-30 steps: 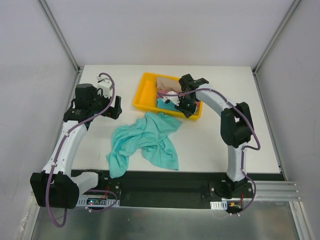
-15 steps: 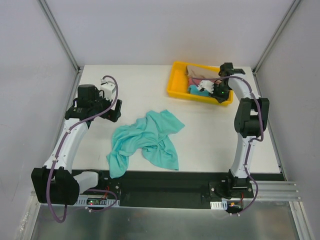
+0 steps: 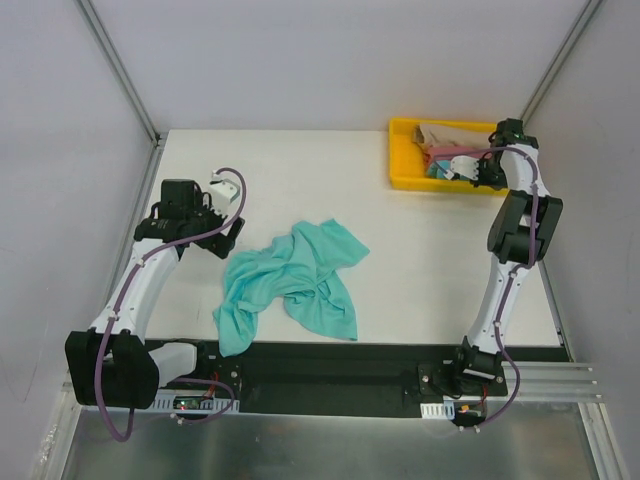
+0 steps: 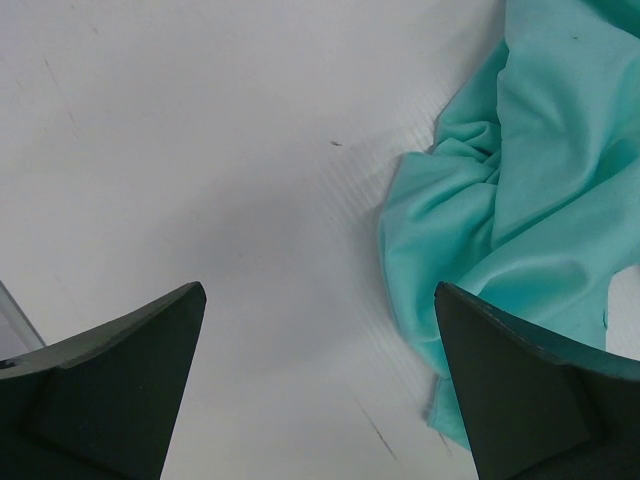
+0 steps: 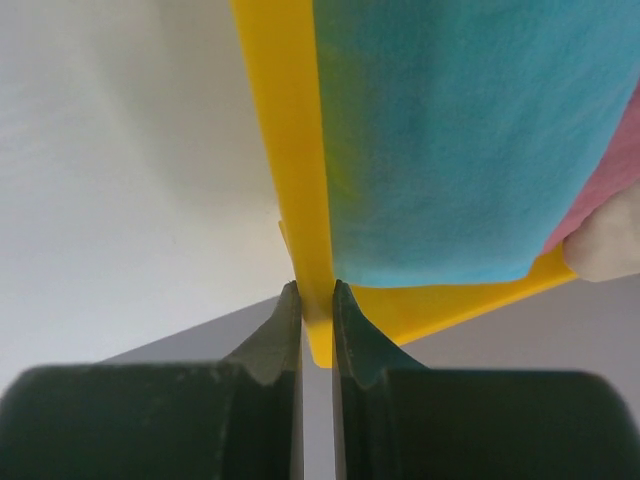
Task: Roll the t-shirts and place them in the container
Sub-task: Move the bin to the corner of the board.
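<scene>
So, at the left, the left claw (image 3: 228, 222) is hovering low over the bare tabletop (image 3: 420, 260), jaws spread wide and gripping nothing. In its wrist view the left claw (image 4: 318, 290) is framing empty surface, with the edge of the green tee (image 4: 520, 200) lying near one finger; whether cloth and finger are touching cannot be told.

In the middle, toward the near edge, the green tee (image 3: 295, 280) is lying in a crumpled heap, folded over itself and creased, neither flattened nor rolled.

At the far right corner the yellow tray (image 3: 397, 150) is sitting with the right claw (image 3: 478, 172) reaching onto its near side. The wrist view is showing the right claw (image 5: 315, 290) clenched on the tray (image 5: 300, 150), both fingers pinching its thin wall. Inside, the blue tee (image 5: 440, 130) is lying against that wall, with the pink tee (image 5: 610, 190) and the beige tee (image 5: 605, 245) peeking in beside it; whether any is rolled cannot be told.

Judging from this, the job is looking barely begun. No finished roll is showing on the tabletop. The green tee is needing to be spread flat and then rolled, and the three in the tray are waiting their turn. The right claw is probably having to let go of the tray before helping.
</scene>
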Controlling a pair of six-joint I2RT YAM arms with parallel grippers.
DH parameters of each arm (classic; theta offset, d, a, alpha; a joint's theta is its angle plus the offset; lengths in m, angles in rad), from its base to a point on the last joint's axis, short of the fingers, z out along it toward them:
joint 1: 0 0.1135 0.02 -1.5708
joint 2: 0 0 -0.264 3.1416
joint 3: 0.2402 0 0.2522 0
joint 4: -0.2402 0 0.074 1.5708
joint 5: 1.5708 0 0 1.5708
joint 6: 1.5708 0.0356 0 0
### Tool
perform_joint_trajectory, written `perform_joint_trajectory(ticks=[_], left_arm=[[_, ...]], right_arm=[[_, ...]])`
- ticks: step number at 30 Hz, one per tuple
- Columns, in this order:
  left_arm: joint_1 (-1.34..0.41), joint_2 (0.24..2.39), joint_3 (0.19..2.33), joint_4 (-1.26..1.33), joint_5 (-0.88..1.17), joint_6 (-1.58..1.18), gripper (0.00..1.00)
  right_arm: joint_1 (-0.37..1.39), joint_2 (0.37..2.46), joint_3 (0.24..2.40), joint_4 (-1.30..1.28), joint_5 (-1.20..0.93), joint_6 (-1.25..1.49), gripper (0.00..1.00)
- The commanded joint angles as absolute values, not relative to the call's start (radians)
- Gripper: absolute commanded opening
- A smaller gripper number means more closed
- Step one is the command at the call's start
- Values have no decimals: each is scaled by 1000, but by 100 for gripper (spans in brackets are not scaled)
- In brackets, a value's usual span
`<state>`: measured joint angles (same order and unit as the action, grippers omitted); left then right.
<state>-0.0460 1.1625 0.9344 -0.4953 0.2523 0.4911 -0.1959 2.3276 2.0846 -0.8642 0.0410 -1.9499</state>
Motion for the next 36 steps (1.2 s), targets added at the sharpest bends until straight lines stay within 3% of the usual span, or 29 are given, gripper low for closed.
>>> perform_joint_trajectory(ticks=[1, 11, 13, 14, 17, 22, 24, 29, 32, 36], left_arm=[[-48, 1149, 971, -512, 235, 525, 99], [-48, 1118, 945, -517, 227, 528, 99], [-49, 1121, 946, -517, 235, 529, 99], [-48, 1124, 950, -515, 235, 529, 99], [-48, 1132, 954, -517, 245, 529, 99], [-121, 1144, 934, -554, 325, 534, 99], [-165, 1149, 913, -555, 328, 543, 99], [-201, 1195, 908, -558, 368, 512, 99], [-199, 1200, 928, -572, 356, 497, 99], [-183, 1178, 954, -630, 380, 492, 99]], right_arm=[[-256, 2398, 2163, -848, 149, -2356, 1], [-347, 2384, 2106, -735, 149, -2511, 1], [-351, 2369, 2079, -691, 127, -2514, 4], [-348, 2358, 2057, -610, 115, -2502, 24], [-322, 2261, 1927, -467, 31, -2459, 53], [-226, 1997, 1736, -463, -66, -2252, 66], [-193, 1907, 1677, -500, -103, -2130, 78], [-25, 1702, 1620, -743, -181, -1719, 79], [86, 1663, 1640, -874, -273, -1420, 79], [233, 1649, 1646, -1003, -466, -1226, 79]])
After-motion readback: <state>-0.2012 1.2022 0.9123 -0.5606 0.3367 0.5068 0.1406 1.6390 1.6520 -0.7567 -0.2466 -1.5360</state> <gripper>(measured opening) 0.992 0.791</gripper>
